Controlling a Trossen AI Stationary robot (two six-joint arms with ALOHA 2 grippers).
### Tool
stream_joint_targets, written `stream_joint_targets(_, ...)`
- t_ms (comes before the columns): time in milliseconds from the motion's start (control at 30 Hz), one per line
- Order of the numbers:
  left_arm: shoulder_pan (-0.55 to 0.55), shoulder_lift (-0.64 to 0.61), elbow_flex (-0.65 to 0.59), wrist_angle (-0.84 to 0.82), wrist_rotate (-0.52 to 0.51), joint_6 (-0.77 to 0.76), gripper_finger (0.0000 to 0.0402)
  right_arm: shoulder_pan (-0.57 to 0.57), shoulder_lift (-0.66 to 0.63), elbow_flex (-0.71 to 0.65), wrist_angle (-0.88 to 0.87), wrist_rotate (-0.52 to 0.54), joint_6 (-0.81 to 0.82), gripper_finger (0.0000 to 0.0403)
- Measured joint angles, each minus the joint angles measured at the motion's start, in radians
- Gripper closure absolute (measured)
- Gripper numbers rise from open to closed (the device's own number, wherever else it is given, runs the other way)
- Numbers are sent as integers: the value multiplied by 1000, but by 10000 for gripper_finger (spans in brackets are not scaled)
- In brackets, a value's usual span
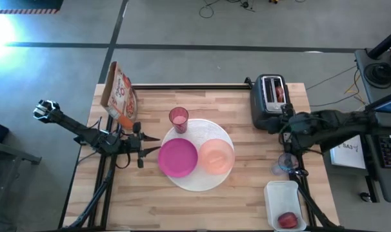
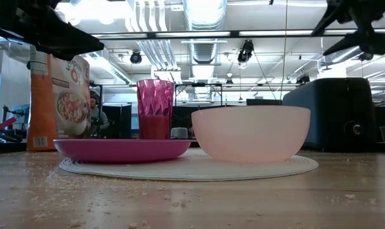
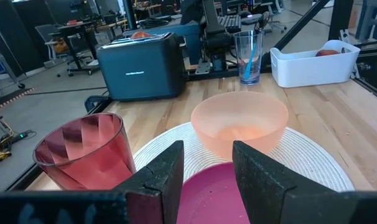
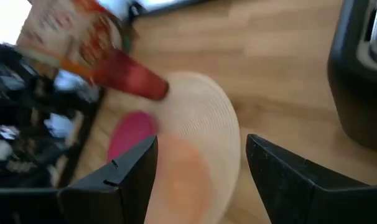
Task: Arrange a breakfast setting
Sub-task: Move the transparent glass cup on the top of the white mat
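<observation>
The wooden table (image 1: 202, 200) carries everything, with a scatter of crumbs across its near side. At its far right corner stands the black-and-silver toaster (image 1: 271, 102), something reddish in one slot. At the far left edge a cereal box (image 1: 119, 93) leans, tilted.

In the middle lies the big round white woven placemat. On it sit the magenta plate (image 1: 178, 157), on the left, and the peach bowl (image 1: 217, 156), on the right, just beside each other. The pink tumbler (image 1: 178, 119) stands upright at the placemat's far edge, behind the magenta plate.

At the near right corner is the white tub (image 1: 284, 205), with a small red fruit (image 1: 287, 220) lying in it. Just beyond the tub, between it and the toaster, the clear cup (image 1: 286, 162) stands upright with the teal-handled spoon (image 3: 249, 58) inside it.

The left gripper (image 1: 153, 151) is above the left edge of the magenta plate; its fingers (image 3: 158, 180) are parted, with nothing between them. The right gripper (image 1: 287, 137) hangs above the table near the clear cup and toaster, fingers (image 4: 127, 180) spread wide and empty.
</observation>
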Motion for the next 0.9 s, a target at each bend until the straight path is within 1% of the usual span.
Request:
stream_joint_targets(167, 0, 0, 0, -3, 16, 0, 280, 0, 176, 212, -219, -96, 40, 170)
stream_joint_targets(300, 0, 0, 0, -9, 40, 0, 280, 0, 283, 352, -442, -209, 165, 170)
stream_joint_targets(400, 0, 0, 0, -18, 56, -1, 280, 0, 342, 411, -544, -292, 269, 170)
stream_joint_targets(500, 0, -1, 0, -29, 75, 0, 280, 0, 370, 437, -566, -369, 328, 170)
stream_joint_targets(667, 0, -13, 0, -71, 106, -2, 280, 15, 412, 437, -571, -505, 398, 170)
stream_joint_targets(767, 0, -37, 0, -120, 108, -23, 280, 46, 432, 435, -569, -550, 456, 170)
stream_joint_targets(900, 0, -84, 0, -179, 109, -41, 280, 109, 445, 436, -576, -572, 549, 170)
